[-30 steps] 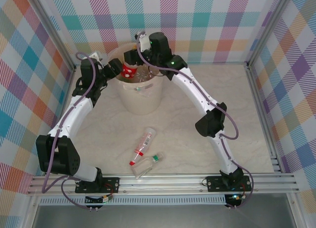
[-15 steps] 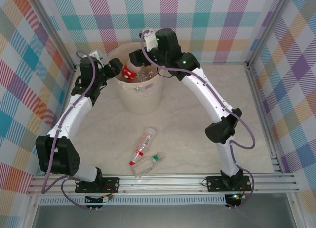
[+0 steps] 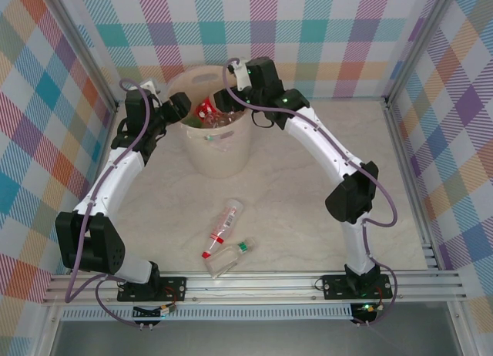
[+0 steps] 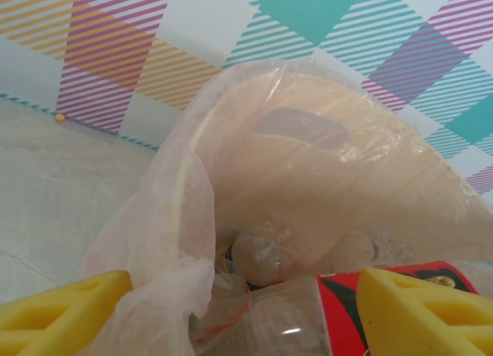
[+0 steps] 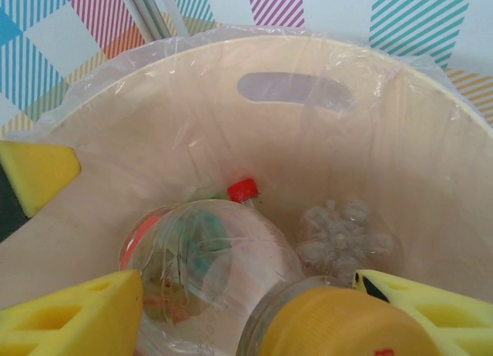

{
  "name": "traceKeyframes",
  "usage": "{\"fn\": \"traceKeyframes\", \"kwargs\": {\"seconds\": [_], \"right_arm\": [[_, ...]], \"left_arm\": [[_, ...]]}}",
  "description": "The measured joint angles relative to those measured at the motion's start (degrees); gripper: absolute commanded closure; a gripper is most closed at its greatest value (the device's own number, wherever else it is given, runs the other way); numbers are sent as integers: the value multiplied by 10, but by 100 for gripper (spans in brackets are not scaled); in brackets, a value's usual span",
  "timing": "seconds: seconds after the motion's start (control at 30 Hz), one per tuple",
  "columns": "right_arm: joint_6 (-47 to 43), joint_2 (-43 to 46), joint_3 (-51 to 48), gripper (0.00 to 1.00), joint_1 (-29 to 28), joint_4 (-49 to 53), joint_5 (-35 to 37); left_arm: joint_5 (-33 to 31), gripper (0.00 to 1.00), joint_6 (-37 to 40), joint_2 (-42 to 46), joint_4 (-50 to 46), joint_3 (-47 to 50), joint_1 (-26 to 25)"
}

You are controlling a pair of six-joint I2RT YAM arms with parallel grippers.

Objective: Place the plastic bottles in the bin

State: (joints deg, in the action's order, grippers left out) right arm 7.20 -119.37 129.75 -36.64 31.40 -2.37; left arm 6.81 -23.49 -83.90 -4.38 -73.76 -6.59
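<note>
Over the bin (image 3: 219,159), the right gripper (image 5: 250,290) stands released. A gap separates one finger (image 5: 69,317) from the yellow-capped bottle (image 5: 339,325), which lies just below among other plastic bottles (image 5: 200,271). At the rim, the left gripper (image 4: 246,283) stands open; a red-labelled bottle (image 4: 339,317) lies in the bin beyond its fingers. A red-capped bottle (image 3: 222,231) and a green-capped bottle (image 3: 231,256) lie on the table (image 3: 323,186), well apart from both grippers.
</note>
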Motion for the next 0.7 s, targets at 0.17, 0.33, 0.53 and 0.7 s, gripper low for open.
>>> {"fn": "traceKeyframes", "kwargs": {"seconds": [0.17,0.33,0.53,0.7], "right_arm": [[-12,3,47,25,3,45,17],[-24,54,50,23,7,71,33],[-25,176,-49,23,11,64,45],[2,332,-284,23,23,32,50]], "left_arm": [[0,21,15,1,-20,-7,0],[0,15,44,14,-62,-41,0],[-9,12,101,77,-134,-87,-3],[-41,12,140,212,-223,-61,-50]]}}
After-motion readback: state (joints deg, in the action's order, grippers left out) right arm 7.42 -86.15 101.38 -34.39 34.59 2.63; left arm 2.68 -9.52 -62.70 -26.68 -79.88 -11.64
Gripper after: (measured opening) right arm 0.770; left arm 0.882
